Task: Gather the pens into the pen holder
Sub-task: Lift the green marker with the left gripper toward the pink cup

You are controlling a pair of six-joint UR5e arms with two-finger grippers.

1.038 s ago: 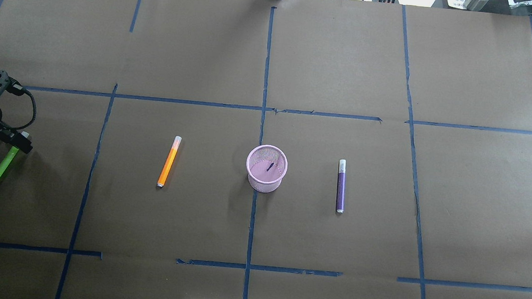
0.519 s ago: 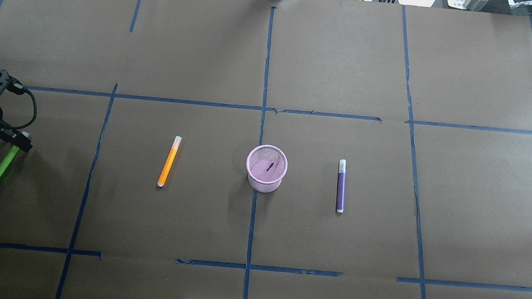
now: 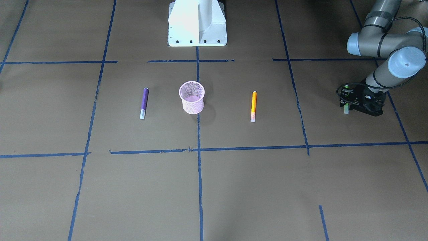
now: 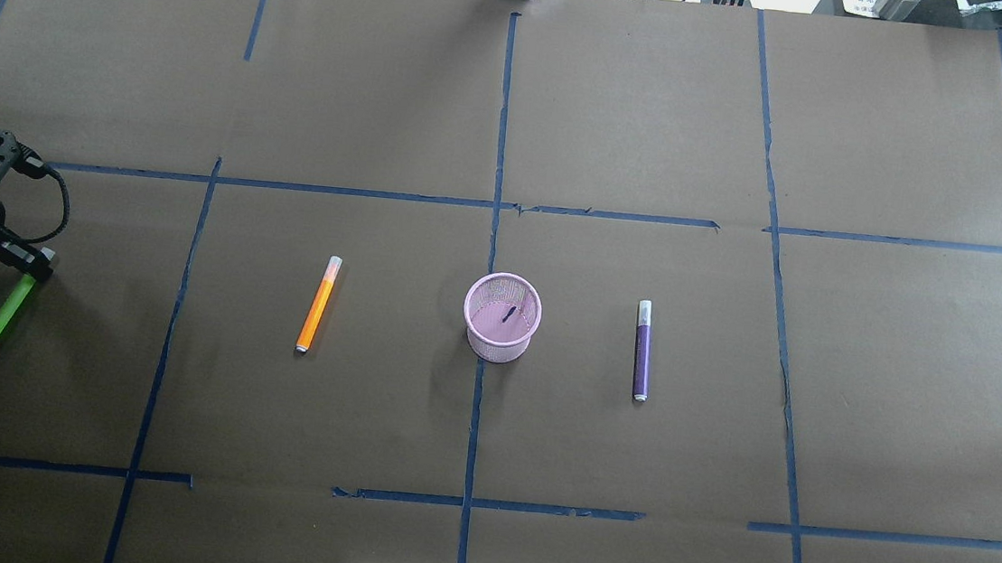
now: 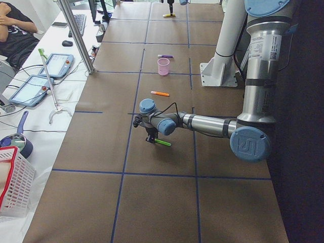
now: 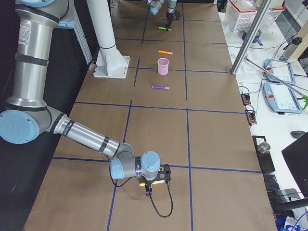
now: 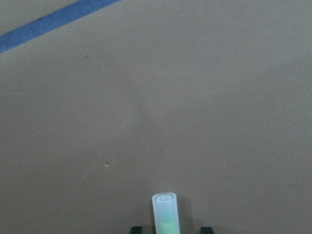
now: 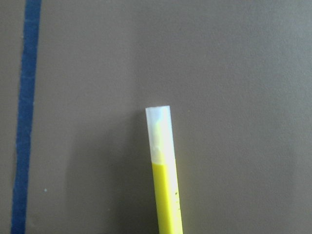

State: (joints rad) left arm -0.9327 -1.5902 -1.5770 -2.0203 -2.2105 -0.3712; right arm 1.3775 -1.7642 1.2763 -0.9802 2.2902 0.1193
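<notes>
I was on the first pickup: the green pen (image 4: 7, 311) lay flat at the left edge of the bench (image 4: 659, 132), well apart from the pen holder (image 4: 495, 346), which stood upright at the centre. The orange pen (image 4: 318, 304) lay to the holder's left and the purple pen (image 4: 642, 353) to its right, neither touching it. Nothing had gone into the holder yet, as far as I could judge.

To do this grasp well, I reckoned I should centre the pen between the jaws, close squarely across the barrel and not the slippery pale cap, and lift straight up before swinging right. A grip this close to the pen's far end might let it droop, so I would have favoured a spot a little further along the barrel.

The left hand (image 4: 33, 264) was low over the far end of the green pen. In its wrist view the dark fingertips (image 7: 138, 229) stood either side of the cap with a gap on each side, so I read it as closing but still straddling, holding nothing.

The right hand (image 6: 153, 183) hung over a yellow pen (image 8: 165, 195) far off to the right; its jaws were wide open.
</notes>
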